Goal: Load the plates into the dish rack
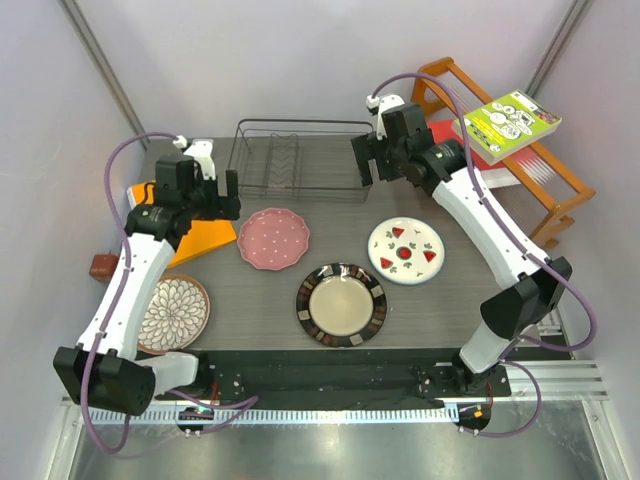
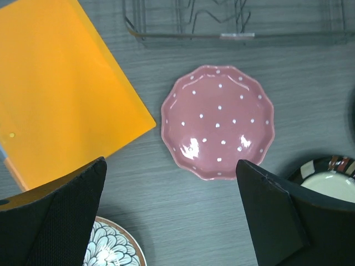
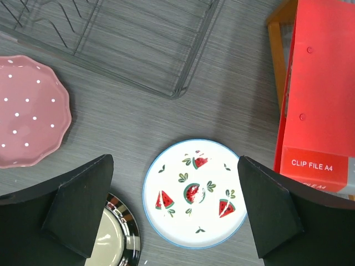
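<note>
While the left hand (image 2: 171,162) and the right hand (image 3: 175,158) both hang wide open with nothing between their fingers, all four plates lie flat on the surface (image 1: 470,300). None is in the dish rack (image 1: 300,165), which stands at the upper middle of the top view. The left hand hovers over the pink dotted plate (image 2: 217,122), which lies just below the rack's near edge. The right hand is by the rack's right end, with the fruit plate (image 3: 194,193) at the lower centre of its own view. The dark-rimmed plate (image 1: 341,304) sits at lower middle and the petal plate (image 1: 172,313) at lower left.

The step in hand looks to be a first pick, probably the pink plate. A flat plate offers only its rim (nothing to pinch from straight above), so I would come in low, slide one finger under the lip, close on the edge, then tip the plate upright before lowering it between two prongs. The orange folder (image 2: 55,94) lies close at that plate's left, so the right or near rim is the safer grasp.
</note>
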`<state>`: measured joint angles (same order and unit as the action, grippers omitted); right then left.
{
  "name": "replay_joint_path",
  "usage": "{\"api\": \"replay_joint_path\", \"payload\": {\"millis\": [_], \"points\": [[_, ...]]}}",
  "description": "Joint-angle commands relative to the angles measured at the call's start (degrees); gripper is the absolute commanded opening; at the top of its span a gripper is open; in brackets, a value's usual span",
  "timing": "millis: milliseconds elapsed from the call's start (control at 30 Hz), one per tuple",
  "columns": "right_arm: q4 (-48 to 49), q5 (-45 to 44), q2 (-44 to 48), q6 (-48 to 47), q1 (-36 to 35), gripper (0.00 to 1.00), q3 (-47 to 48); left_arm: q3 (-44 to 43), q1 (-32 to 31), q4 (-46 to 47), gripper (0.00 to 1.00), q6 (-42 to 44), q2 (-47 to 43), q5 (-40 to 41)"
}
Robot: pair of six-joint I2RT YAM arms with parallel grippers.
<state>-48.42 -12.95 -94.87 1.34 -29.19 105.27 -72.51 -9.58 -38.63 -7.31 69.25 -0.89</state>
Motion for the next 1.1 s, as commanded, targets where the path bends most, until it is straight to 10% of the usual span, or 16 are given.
{"api": "replay_joint_path", "payload": {"millis": [0, 200, 267, 333, 1067], "points": [[6.2, -1.5, 2.0, -4.0, -0.3, 1.00, -2.4, 2.7, -4.9, 1.0, 0.99, 5.2, 2.4, 2.1], [13.9, 1.3, 2.8, -14.8, -0.1, 1.00, -6.3, 4.5, -9.3, 2.3, 0.81, 5.5, 8.0, 1.2], [19.2, 1.3, 2.7, -15.0, 0.0, 0.98, -9.0, 4.7, -9.3, 3.6, 0.25, 3.0, 10.7, 1.1], [20.8, 2.4, 0.7, -14.6, 0.2, 0.97, -8.7, 4.9, -9.3, 5.8, 0.00, 1.1, 13.3, 1.1], [21.1, 11.7, -18.7, -17.9, 6.8, 0.90, 8.8, 4.5, -16.0, 7.1, 0.00, -6.0, 34.5, 0.4]]}}
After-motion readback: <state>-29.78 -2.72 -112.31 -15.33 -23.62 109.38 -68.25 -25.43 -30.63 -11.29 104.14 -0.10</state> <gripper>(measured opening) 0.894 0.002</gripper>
